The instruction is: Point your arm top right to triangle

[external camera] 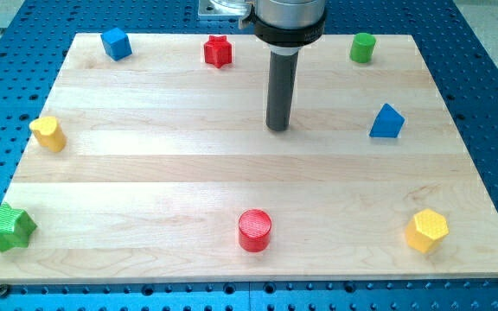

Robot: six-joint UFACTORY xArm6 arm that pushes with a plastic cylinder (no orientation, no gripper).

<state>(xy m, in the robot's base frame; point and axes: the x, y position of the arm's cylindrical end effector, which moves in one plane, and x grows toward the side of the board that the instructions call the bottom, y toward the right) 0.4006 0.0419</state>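
Rod hangs vertical over the upper middle of the wooden board, my tip down on the surface and touching no block. No jaws on this rig, so nothing to open, close or clamp; the rod just pushes or points. Target is the blue triangle, near the view's right edge and to the right of my tip at roughly the same height, with bare board between them. Likely reason for the current spot: central parking keeps the tip off all the blocks, which sit around the perimeter: blue cube top left, red star top centre, green cylinder top right, yellow block at the left, green star bottom left, red cylinder bottom centre, yellow hexagon bottom right. The triangle sits base down, apex towards the view's top; its long axis seems to run roughly towards the view's top, tilted slightly right (hard to be sure at this size). My read: the goal spot is up and right of the triangle, below the green cylinder, so the task is not yet done and the path should skirt the triangle rather than nudge it.
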